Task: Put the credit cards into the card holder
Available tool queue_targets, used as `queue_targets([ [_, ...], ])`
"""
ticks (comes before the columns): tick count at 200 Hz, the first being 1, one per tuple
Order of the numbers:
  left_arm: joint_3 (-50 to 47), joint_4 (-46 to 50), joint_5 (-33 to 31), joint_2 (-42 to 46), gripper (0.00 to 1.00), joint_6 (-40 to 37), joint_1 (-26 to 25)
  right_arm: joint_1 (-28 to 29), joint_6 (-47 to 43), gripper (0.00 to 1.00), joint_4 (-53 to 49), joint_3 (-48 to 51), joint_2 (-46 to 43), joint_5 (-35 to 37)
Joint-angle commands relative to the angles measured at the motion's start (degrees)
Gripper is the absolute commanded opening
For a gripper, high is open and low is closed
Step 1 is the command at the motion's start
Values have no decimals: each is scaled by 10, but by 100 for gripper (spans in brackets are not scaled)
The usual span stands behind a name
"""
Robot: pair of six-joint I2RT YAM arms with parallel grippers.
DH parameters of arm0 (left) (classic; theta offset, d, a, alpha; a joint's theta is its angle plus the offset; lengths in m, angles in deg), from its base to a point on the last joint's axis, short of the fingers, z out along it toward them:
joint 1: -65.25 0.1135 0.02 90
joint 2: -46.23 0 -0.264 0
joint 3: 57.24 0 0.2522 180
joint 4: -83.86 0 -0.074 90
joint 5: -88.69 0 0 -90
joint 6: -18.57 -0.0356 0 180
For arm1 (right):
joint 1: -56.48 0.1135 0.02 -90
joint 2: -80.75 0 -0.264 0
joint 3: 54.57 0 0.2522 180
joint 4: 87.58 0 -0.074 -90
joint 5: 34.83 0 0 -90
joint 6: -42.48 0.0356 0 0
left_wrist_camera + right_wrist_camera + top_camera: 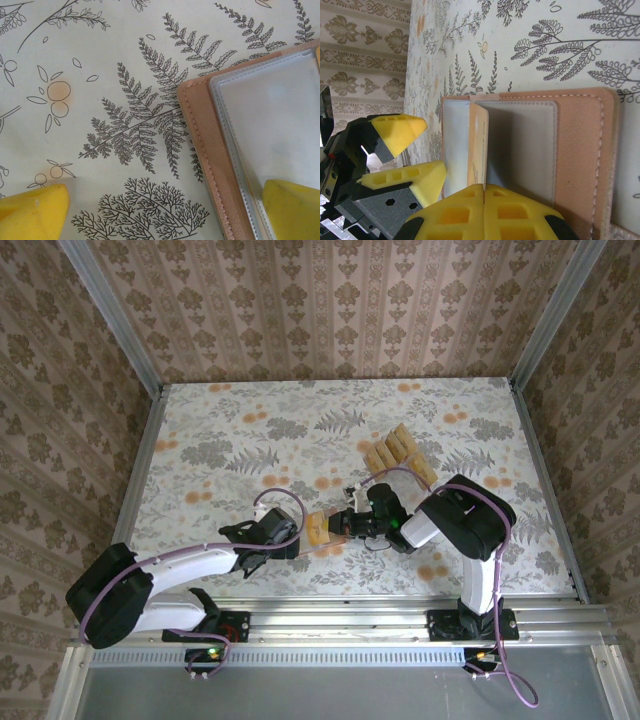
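Observation:
The reddish-brown card holder [320, 530] lies open on the table between the two grippers, its grey slotted inside [530, 150] facing up. My right gripper [484, 187] is shut on one tan credit card [479, 145], which stands on edge over the holder's inner pockets. My left gripper [165, 220] is open at the holder's left edge [200, 125], with one yellow fingertip [292, 207] over the clear sleeve [270, 115] and the other over bare table. Several more credit cards [398, 452] lie fanned out farther back on the right.
The floral tablecloth [250, 440] covers the table, with patterned walls on three sides and a metal rail [400, 615] along the near edge. The left gripper's fingers [400, 129] stand close beside the held card.

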Motion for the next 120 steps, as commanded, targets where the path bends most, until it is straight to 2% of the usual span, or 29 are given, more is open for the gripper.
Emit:
queue_targets([
  [1,-9,16,-12,9,100,4,-4,0,-4,0,-17,20,11,8],
  [56,-9,18,-12,11,100,5,-4,0,-5,0,-16,26,12,10],
  [120,-12,17,-12,13,100,6,-4,5,-5,0,-27,3,29,-20],
])
